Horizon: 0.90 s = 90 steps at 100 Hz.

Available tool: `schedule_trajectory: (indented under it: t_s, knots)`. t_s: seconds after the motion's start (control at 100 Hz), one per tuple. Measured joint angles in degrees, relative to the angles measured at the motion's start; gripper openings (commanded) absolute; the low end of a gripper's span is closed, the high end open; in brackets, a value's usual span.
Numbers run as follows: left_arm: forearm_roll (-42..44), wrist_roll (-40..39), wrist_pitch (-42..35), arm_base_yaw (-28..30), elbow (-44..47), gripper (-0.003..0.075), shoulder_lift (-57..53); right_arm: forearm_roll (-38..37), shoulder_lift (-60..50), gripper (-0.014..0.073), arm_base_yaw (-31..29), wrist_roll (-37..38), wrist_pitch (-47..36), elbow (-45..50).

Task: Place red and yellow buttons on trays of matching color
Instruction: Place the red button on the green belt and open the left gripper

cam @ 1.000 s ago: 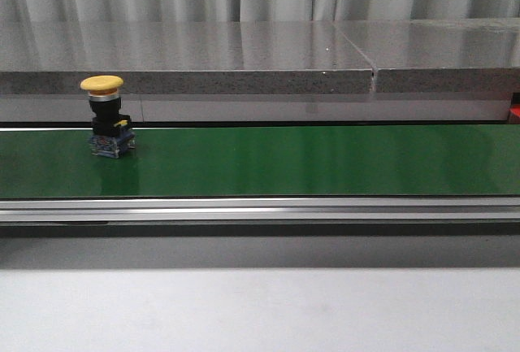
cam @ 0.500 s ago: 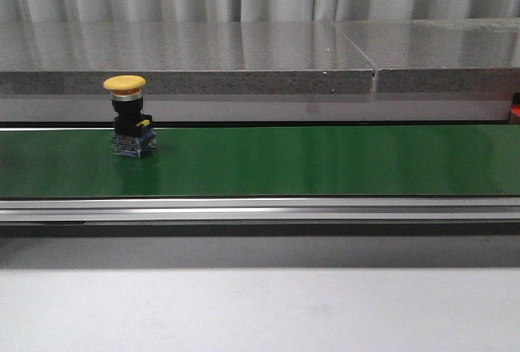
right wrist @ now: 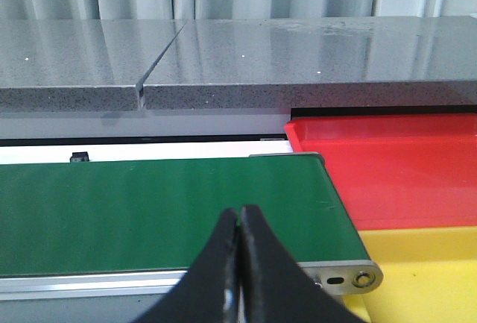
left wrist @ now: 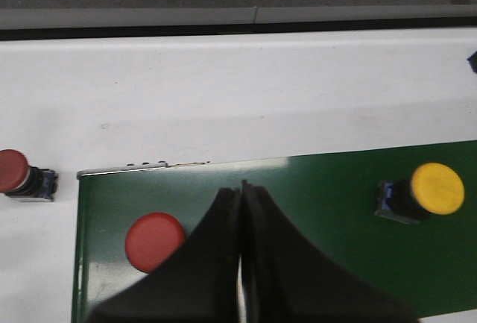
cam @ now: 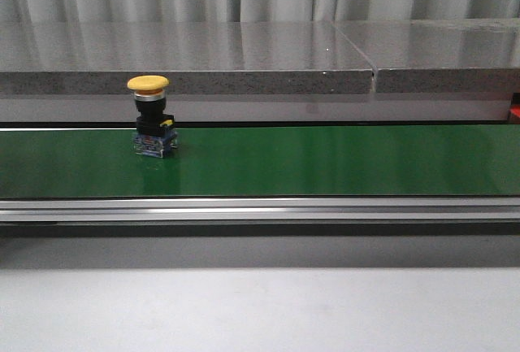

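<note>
A yellow button (cam: 151,124) stands upright on the green belt (cam: 325,161), in its left part, with the cap on top and the black and blue body below. I think it stands on the belt so that the belt can carry it toward the trays, which lie at the belt's right end.

The left wrist view looks down on the belt's left end. There the left gripper (left wrist: 241,189) has its fingers pressed together and holds nothing. The yellow button shows in this view too, to one side of the fingers and clearly apart from them. A red button (left wrist: 154,239) is on the belt on the other side of the fingers, nearer to them but not touching. A second red button (left wrist: 22,176) stands upright on the white table (left wrist: 223,92), off the belt.

The right gripper (right wrist: 240,215) also has its fingers together and is empty. It hangs over the right end of the belt, just beside the red tray (right wrist: 387,166) and the yellow tray (right wrist: 425,271). This looks like a waiting place: a button arriving here could be lifted and put in its tray with a short move. No button is near these fingers.
</note>
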Motion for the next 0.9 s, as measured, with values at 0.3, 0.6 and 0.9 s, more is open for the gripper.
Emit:
schedule_trajectory:
  t_s: [0.3, 0.6, 0.9]
  knots:
    - [-0.5, 0.3, -8.6, -7.0, 12.2, -0.0021, -10.8, 0.0, 0.0, -0.0066, 0.0, 0.0, 0.0, 0.0]
    - [-0.9, 0.3, -16.3, -12.6, 23.5, -0.0021, -23.6, 0.0, 0.0, -0.0066, 0.0, 0.0, 0.0, 0.0]
    - [-1.0, 0.3, -19.4, -12.9, 33.3, -0.0021, -35.1, 0.0, 0.0, -0.0066, 0.0, 0.0, 0.0, 0.0]
